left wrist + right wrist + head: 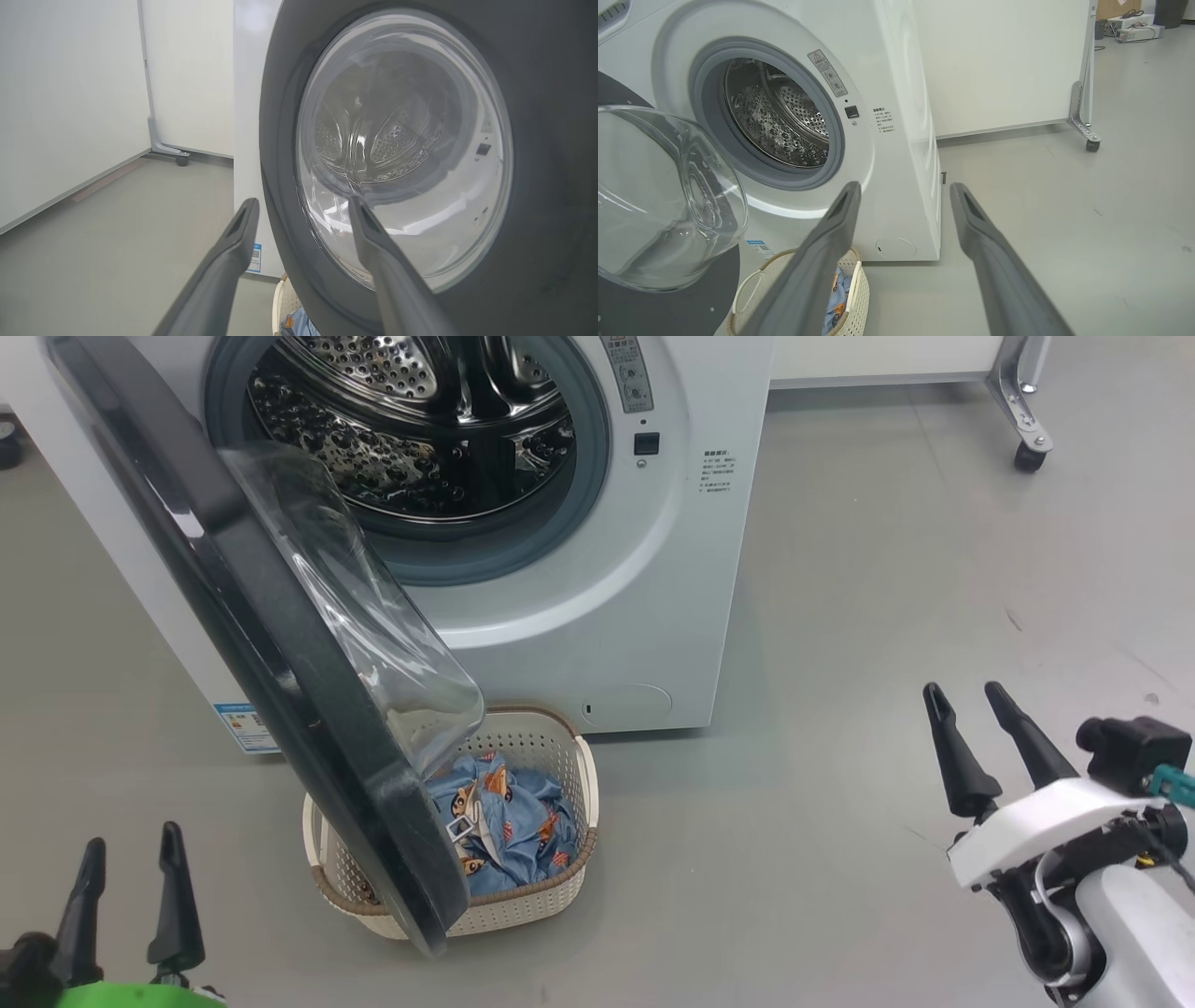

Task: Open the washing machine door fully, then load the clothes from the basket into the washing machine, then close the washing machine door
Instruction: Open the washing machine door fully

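Observation:
The white washing machine [597, 616] stands ahead with its steel drum [411, 420] exposed. Its black-rimmed door [280, 644] hangs partly open, swung out over the basket [551, 905] on the floor. Blue printed clothes [509, 821] lie in the basket, partly hidden by the door. My left gripper [131, 859] is open at the lower left, outside the door; its wrist view faces the door's glass [402, 149]. My right gripper [966, 705] is open at the right, over bare floor, holding nothing. The basket [857, 289] and clothes [836, 298] also appear in the right wrist view.
Grey floor spreads to the right of the machine. A white panel on a castor leg [1027, 420] stands at the back right. Another white partition with a castor [180, 158] stands left of the machine.

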Controlling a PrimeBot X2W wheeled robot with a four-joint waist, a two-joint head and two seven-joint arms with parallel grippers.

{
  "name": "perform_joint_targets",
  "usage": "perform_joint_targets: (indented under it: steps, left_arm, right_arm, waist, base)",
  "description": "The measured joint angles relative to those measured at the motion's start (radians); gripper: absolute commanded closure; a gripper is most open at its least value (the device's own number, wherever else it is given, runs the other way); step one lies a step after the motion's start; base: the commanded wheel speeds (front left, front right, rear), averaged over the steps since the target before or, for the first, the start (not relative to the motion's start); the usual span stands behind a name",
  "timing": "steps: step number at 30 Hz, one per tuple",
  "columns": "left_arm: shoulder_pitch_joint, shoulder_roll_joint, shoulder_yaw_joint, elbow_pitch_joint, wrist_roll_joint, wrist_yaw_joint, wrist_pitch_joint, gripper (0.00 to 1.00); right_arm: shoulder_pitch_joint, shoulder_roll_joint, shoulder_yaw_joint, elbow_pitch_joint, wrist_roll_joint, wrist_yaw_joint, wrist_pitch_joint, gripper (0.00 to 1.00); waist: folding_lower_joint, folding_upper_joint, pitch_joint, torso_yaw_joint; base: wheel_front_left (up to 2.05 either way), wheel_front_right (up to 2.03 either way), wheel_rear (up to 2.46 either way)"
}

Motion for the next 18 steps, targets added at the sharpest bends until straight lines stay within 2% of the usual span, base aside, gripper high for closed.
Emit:
perform_joint_targets:
  steps: [4,9,18]
  left_arm:
    - [0.0,0.002,-0.018,-0.007,0.0,0.0,0.0,0.0]
    - [0.0,0.002,-0.018,-0.004,-0.002,0.0,0.0,0.0]
    - [-0.001,0.002,-0.017,-0.001,-0.002,0.0,0.0,0.0]
  right_arm:
    - [0.005,-0.003,0.014,0.03,-0.067,-0.026,-0.049,0.0]
    - [0.006,0.002,0.039,0.064,-0.117,-0.05,-0.056,0.0]
    - [0.007,0.038,0.049,0.095,-0.121,-0.051,-0.067,0.0]
  waist:
    - [0.0,0.0,0.004,0.003]
    - [0.0,0.0,0.009,0.008]
    - [0.0,0.0,0.015,0.015]
  base:
    - [0.0,0.0,0.0]
    - [0.0,0.0,0.0]
    - [0.0,0.0,0.0]
